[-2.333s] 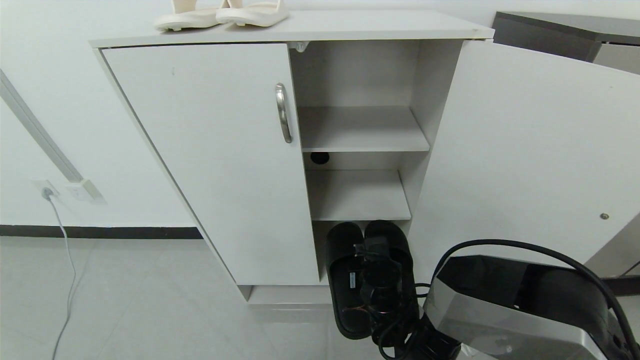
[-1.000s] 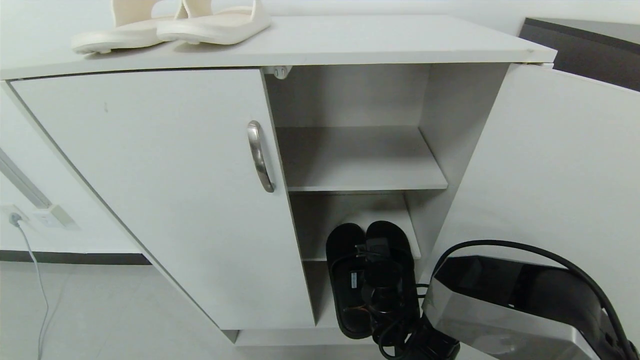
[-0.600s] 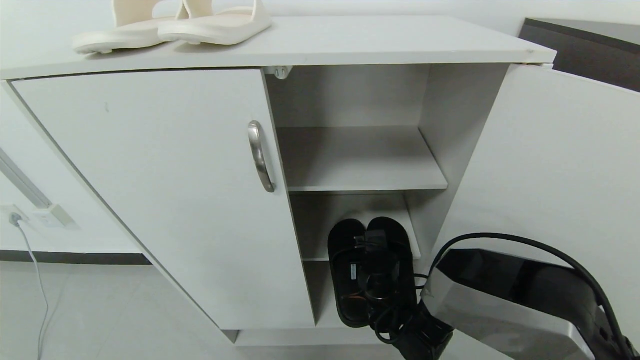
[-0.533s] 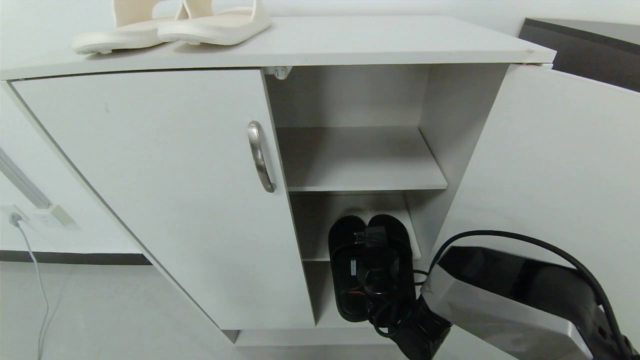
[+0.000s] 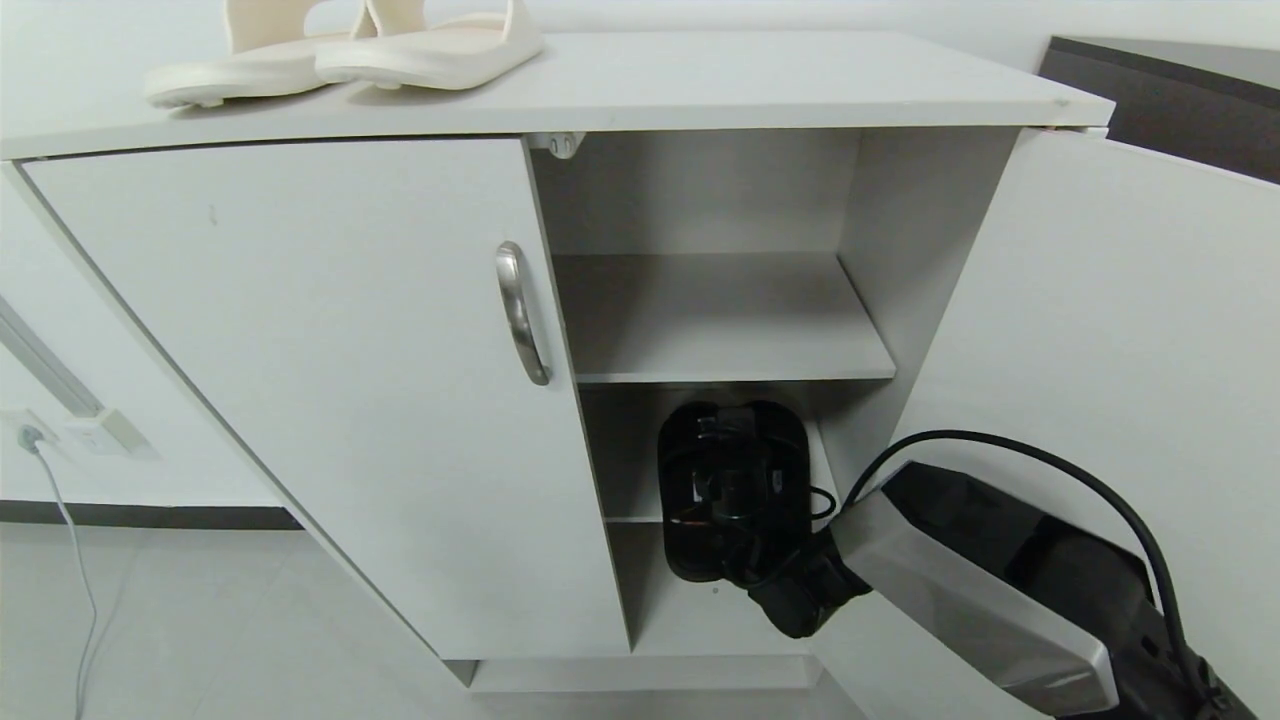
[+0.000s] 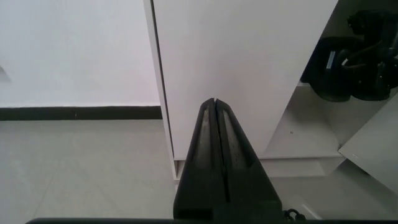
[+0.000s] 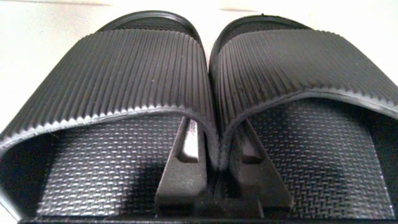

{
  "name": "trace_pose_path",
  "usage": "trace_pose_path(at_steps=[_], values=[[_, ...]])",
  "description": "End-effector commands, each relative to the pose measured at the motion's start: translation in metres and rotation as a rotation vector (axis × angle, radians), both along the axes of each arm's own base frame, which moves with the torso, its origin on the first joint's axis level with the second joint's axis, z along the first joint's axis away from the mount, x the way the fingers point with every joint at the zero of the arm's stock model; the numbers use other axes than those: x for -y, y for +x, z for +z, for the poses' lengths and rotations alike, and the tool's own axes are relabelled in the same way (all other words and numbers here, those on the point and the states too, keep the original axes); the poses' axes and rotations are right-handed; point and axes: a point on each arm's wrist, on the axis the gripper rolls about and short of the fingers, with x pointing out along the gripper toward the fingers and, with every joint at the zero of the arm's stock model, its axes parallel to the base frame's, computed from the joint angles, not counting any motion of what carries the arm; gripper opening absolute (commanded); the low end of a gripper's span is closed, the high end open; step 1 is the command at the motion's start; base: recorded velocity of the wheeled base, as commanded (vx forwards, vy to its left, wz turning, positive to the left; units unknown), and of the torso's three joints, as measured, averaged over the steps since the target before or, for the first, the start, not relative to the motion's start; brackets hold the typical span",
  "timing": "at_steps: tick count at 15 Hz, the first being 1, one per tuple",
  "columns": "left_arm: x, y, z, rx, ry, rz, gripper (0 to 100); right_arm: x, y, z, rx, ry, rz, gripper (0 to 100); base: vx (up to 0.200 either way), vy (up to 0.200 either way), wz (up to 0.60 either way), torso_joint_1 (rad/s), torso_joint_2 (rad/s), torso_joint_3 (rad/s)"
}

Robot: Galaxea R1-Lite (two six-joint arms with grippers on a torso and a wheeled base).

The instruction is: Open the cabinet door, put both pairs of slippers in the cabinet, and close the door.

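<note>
Head view: shows the cabinet (image 5: 700, 90) with its left door (image 5: 330, 380) shut and its right door (image 5: 1110, 330) swung wide at the right of the frame. Finds the black slippers (image 5: 680, 500) low in the middle, inside the open half at the level of the middle shelf (image 5: 625, 470), heels jutting past its front edge; cannot tell whether resting on it. Right gripper (image 7: 219, 149) clenched on the pair's two inner strap edges, pressed side by side. Hemmed in by the shut door's edge just left, the side wall right, the upper shelf (image 5: 720, 320) above. Left gripper (image 6: 214, 109) pinched together on nothing, facing the shut door low down. Cream slippers (image 5: 345, 55) on the cabinet top, upper left. Metal handle (image 5: 522, 312) mid-frame. Wall socket (image 5: 30, 437) with cable, lower left.
</note>
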Motion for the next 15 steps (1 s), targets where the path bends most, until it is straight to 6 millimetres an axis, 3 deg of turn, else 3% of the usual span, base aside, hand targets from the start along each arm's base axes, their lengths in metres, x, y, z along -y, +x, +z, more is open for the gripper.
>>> trace_pose_path(at_steps=[1,4,15], values=[[0.0,0.0,0.0,-0.001,0.0,0.0,0,-0.001,0.014,0.011,0.02,0.018,-0.012,0,0.0,0.0,0.0,0.0,0.0,0.0],[0.0,0.0,0.0,-0.001,0.0,0.0,0,0.0,0.028,0.017,0.032,0.03,-0.017,0,0.0,0.0,0.0,0.0,0.0,0.0],[0.0,0.0,0.0,-0.001,0.0,0.013,0,0.0,0.041,0.004,0.019,0.024,0.001,0,0.0,0.0,0.0,0.0,0.0,0.0]])
